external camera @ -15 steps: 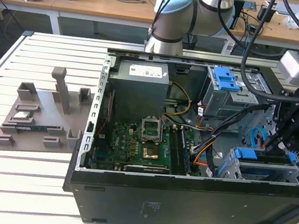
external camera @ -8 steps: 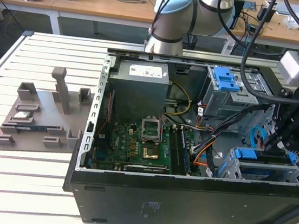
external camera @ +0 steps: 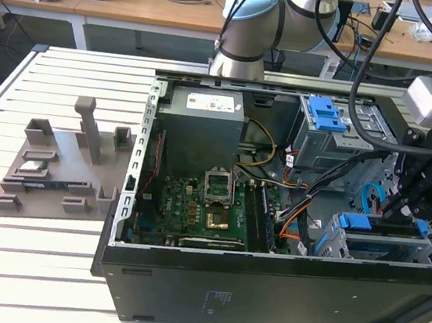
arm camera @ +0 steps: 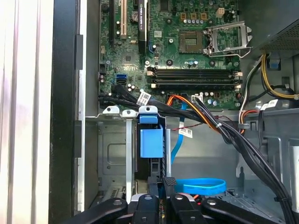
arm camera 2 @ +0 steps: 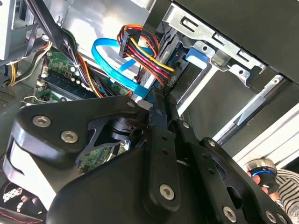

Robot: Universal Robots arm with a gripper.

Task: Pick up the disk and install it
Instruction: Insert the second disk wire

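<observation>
The disk [external camera: 372, 242] stands on edge in the drive bay at the front corner of the open computer case [external camera: 264, 285], on the exterior view's right. In the first wrist view the disk [arm camera: 150, 142] shows end-on, with its blue rail tab sticking out of the slot. The same blue tab [arm camera 2: 198, 52] shows under the bay's metal bracket in the second wrist view. My gripper [external camera: 399, 211] hangs over that bay. Its fingers are shut together, and the gripper [arm camera: 164, 181] points at the disk's near end. Whether the gripper [arm camera 2: 161, 100] touches the disk is hidden.
A blue flat cable [arm camera: 201, 185] and orange, red and black wire bundles [arm camera 2: 145, 51] crowd the bay. Further in are the motherboard [external camera: 194, 214], a grey power-supply box [external camera: 203, 124] and a blue latch [external camera: 324, 112] on a grey cage. A grey fixture [external camera: 58, 166] lies on the slatted table.
</observation>
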